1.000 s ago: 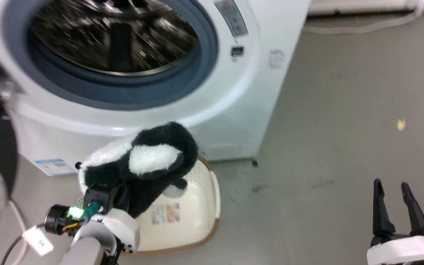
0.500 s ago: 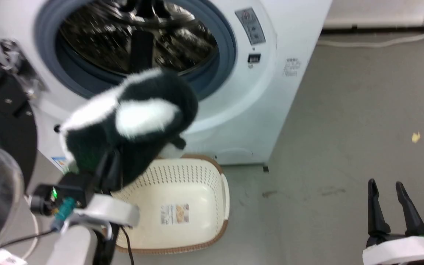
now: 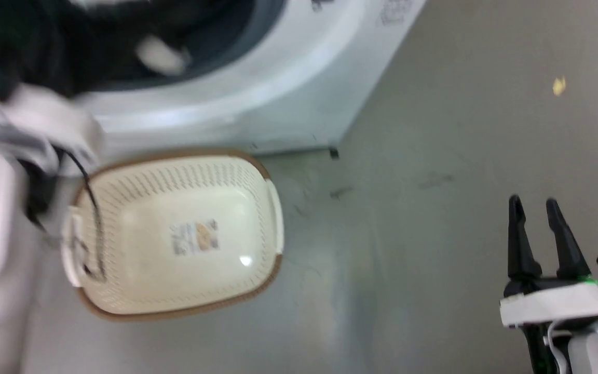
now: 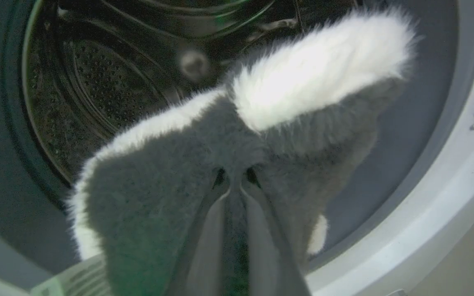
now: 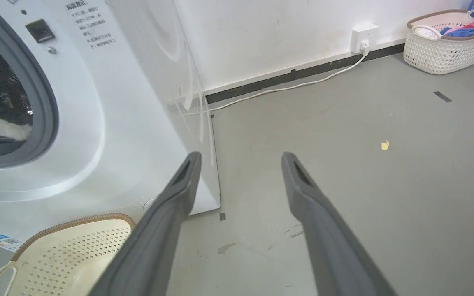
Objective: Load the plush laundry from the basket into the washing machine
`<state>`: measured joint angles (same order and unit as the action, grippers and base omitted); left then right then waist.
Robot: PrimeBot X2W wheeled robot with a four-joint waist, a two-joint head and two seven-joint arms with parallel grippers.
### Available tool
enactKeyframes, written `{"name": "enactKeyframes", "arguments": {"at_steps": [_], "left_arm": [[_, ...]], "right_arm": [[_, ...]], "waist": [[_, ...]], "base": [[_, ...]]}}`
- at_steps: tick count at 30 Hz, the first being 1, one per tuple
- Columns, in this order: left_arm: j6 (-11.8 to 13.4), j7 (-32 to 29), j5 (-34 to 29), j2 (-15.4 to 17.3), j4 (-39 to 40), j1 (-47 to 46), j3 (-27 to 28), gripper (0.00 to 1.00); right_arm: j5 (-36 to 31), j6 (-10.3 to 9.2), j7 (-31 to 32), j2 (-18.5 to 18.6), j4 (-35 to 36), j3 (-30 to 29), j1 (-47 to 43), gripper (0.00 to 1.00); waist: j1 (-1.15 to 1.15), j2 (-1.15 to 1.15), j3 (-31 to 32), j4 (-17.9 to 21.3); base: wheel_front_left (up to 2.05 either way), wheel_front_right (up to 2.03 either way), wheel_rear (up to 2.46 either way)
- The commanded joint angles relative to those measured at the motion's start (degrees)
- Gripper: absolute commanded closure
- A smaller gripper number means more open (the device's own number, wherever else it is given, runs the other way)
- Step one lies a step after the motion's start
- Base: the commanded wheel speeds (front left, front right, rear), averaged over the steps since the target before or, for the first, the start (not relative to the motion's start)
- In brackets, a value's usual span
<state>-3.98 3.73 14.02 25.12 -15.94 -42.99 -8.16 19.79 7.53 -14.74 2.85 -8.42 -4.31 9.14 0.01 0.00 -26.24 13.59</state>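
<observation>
Clenched on the plush laundry (image 4: 159, 193), the left gripper (image 4: 235, 179) had lifted it from above the now bare basket (image 3: 174, 176) to the washing machine's (image 4: 438, 181) open mouth, the right gripper (image 3: 532, 203) hanging parted and empty, while the right wrist view took in a second basket (image 5: 442, 53) of clothes by the wall (image 5: 282, 33).

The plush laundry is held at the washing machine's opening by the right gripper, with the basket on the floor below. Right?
No: the left gripper holds the plush laundry, as the left wrist view shows; the right gripper is open with nothing in it. The laundry is at the washing machine's opening, and the basket is on the floor below.
</observation>
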Motion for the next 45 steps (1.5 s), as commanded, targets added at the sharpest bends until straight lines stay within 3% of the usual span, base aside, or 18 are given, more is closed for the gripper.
{"name": "enactKeyframes", "arguments": {"at_steps": [1,7,16,26,31,32,33,45], "left_arm": [[-0.40,-0.52,-0.15,0.53,-0.46,-2.32,0.26,1.00],[-1.84,-6.07,-1.31,5.09,-8.28,-17.33,-0.49,1.00],[-2.06,-5.28,-3.53,7.40,-20.02,-33.46,-1.96,1.00],[-2.71,-7.46,-5.64,8.21,-32.39,-39.72,-6.02,1.00],[-2.95,-5.54,-5.55,7.79,-35.79,-39.29,-7.46,1.00],[-3.01,-5.03,-5.38,7.51,-36.39,-38.98,-7.74,0.75],[-3.06,-4.59,-5.22,7.28,-37.01,-38.64,-8.00,0.00],[-3.18,7.18,-1.94,1.34,-43.84,-29.54,-8.95,0.00]], "right_arm": [[0.62,-0.04,-0.26,0.03,-0.02,0.20,1.09,0.00],[3.11,-0.04,-0.26,0.03,-0.48,2.04,3.90,0.00],[6.13,-0.04,-0.26,0.03,-1.00,4.66,5.39,0.00],[6.92,-0.04,-0.26,0.03,-0.69,5.73,5.67,0.00],[6.30,-0.04,-0.26,0.03,-0.73,5.18,5.72,0.00],[6.05,-0.04,-0.26,0.03,-0.76,5.00,5.73,0.00],[5.76,-0.04,-0.26,0.03,-0.74,4.82,5.74,0.00],[-0.80,-0.04,-0.26,0.03,-0.25,-0.18,3.91,0.00]], "waist": [[-0.01,0.00,-5.48,3.75],[-0.01,0.00,-11.42,7.01],[-0.01,0.00,-16.08,10.24],[-0.01,0.00,-17.87,10.92],[-0.01,0.00,-17.12,9.99],[-0.01,0.00,-16.74,9.67],[-0.01,0.00,-16.32,9.34],[-0.01,0.00,-3.79,2.48]], "base": [[0.00,0.00,0.00],[0.00,0.00,0.00],[0.00,0.00,0.00],[0.00,0.00,0.00],[0.00,0.00,0.00],[0.00,0.00,0.00],[0.00,0.00,0.00],[0.00,0.00,0.00]]}}
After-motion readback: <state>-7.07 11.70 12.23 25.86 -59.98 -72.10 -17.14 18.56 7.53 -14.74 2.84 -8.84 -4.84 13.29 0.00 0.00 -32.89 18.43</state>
